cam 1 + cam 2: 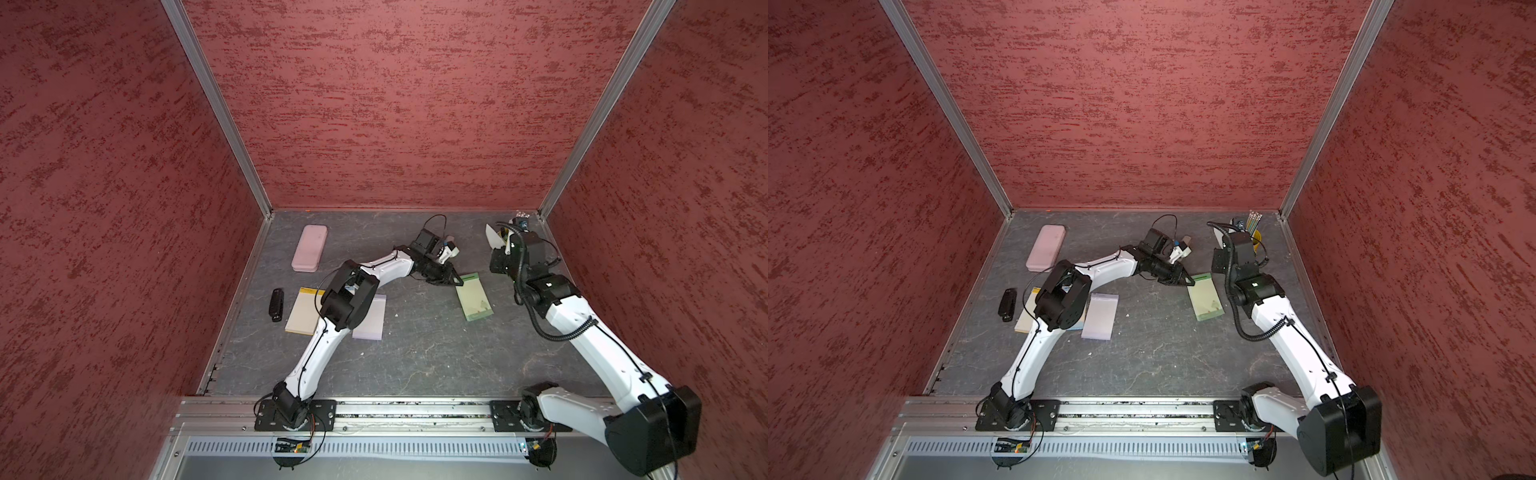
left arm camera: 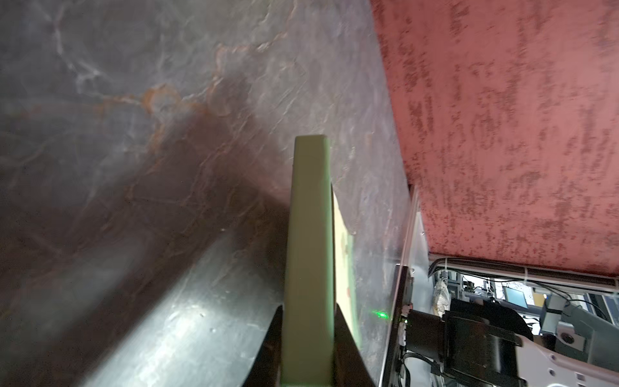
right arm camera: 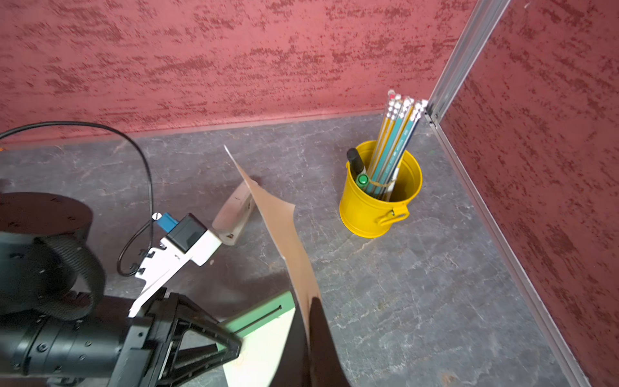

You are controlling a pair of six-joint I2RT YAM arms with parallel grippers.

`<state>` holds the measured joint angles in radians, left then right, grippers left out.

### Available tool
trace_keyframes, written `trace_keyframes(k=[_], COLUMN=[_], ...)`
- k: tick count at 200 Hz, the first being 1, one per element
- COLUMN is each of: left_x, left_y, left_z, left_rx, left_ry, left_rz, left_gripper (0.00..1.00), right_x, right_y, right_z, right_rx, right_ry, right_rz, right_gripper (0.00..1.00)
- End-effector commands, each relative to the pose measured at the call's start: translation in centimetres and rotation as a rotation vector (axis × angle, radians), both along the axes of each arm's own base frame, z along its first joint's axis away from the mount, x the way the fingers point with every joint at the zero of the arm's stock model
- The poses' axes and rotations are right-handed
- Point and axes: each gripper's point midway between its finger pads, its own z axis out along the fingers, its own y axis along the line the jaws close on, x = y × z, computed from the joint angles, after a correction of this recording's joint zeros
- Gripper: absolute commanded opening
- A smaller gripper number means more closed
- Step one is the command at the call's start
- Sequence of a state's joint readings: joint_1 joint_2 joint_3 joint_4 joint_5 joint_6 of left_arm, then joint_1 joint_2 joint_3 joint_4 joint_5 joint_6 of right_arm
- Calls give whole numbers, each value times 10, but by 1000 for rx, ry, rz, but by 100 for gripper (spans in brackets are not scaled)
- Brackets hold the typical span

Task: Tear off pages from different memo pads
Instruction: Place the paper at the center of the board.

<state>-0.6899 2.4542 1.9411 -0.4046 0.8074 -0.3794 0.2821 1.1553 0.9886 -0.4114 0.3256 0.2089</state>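
A green-stripped memo pad (image 1: 473, 297) (image 1: 1204, 301) is held right of centre just above the grey table. My left gripper (image 1: 456, 282) (image 2: 307, 306) is shut on this pad's far left corner, and the pad's edge (image 2: 310, 217) fills the gap between its jaws. My right gripper (image 3: 310, 301) is shut on a loose, curled page (image 3: 284, 234) (image 1: 493, 235), holding it in the air near the back right corner, above the pad's far end. At the left lie a yellow-stripped memo pad (image 1: 301, 311) and a lilac memo pad (image 1: 1099, 316), both partly hidden under my left arm.
A pink rounded case (image 1: 309, 248) lies at the back left, with a small black object (image 1: 277, 304) nearer the left wall. A yellow bucket of pencils (image 3: 378, 197) stands in the back right corner. A beige stapler (image 3: 234, 214) lies behind my left wrist. Red walls enclose three sides.
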Motion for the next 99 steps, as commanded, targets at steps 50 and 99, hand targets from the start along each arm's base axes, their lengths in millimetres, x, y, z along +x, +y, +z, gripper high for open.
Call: trace_keyframes(k=[50, 99], left_x=[20, 23], left_y=[27, 25], left_z=[-18, -19], left_rx=[282, 326], left_ry=[-155, -187], left_rz=[23, -26], left_gripper=[18, 30], right_x=[-43, -56], right_y=[-67, -73], right_z=[-115, -176], right_rx=[-14, -11], right_ry=[329, 544], right_rz=[-309, -358], right_gripper=[0, 0])
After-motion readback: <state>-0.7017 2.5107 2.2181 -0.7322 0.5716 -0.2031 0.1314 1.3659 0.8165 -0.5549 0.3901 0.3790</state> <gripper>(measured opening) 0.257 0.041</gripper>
